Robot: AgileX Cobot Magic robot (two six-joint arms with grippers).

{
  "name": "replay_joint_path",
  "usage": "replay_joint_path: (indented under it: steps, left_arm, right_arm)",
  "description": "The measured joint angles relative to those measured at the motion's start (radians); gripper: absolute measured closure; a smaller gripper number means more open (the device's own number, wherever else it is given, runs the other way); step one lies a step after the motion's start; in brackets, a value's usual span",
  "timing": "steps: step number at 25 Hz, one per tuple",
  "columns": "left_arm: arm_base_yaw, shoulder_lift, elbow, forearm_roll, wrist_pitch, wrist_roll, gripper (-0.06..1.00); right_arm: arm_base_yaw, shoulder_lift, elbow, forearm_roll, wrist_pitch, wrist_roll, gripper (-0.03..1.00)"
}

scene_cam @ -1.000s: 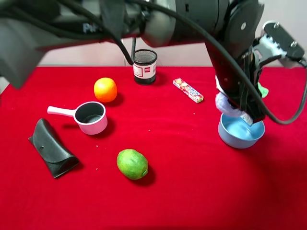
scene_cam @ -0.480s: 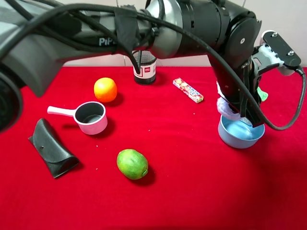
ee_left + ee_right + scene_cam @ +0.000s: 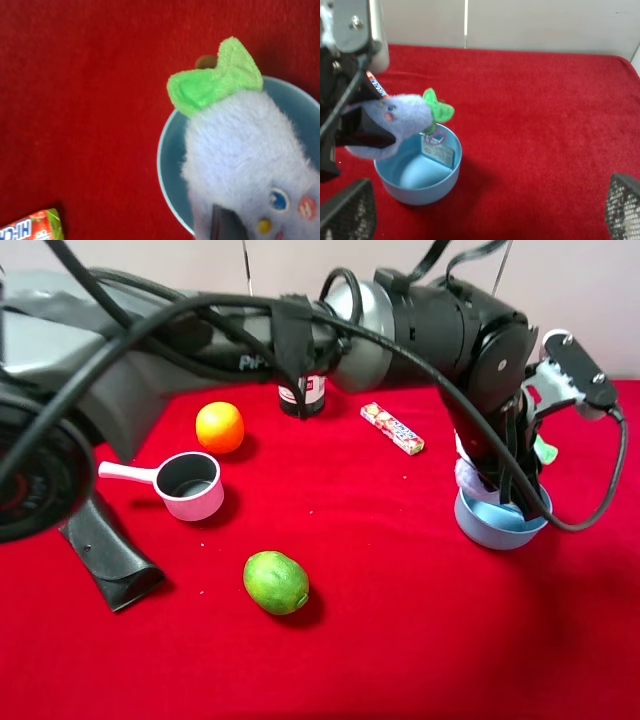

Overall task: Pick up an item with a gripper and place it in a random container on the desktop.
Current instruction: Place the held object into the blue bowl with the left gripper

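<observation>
Writing first: the striped candy pack (image 3: 31,226) on the red counter (image 3: 400,590) reads "HI-CH", and the rest is cut off. Now the small fuzzy pale-blue plush toy (image 3: 402,117), green bow outward, is pinched between the black left gripper (image 3: 367,122) jaws, which are closed tight on its body. It hangs over the rim of the round light-blue plastic bowl (image 3: 447,172), with its white paper tag (image 3: 439,152) dangling inside. The right gripper (image 3: 487,200) has its jaws spread wide, gripping nothing.
</observation>
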Motion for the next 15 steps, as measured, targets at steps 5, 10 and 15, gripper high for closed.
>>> replay_joint_path:
  steps: [5, 10, 15]
  left_arm:
    - [0.000, 0.017, 0.000, -0.001, -0.026, 0.000, 0.54]
    - [-0.012, 0.029, 0.000, 0.000, -0.086, 0.000, 0.54]
    - [-0.020, 0.030, 0.000, 0.000, -0.122, 0.000, 0.54]
  right_arm:
    - [0.000, 0.000, 0.000, 0.000, 0.000, 0.000, 0.27]
    - [0.000, 0.000, 0.000, 0.000, 0.000, 0.000, 0.27]
    - [0.000, 0.000, 0.000, 0.000, 0.000, 0.000, 0.27]
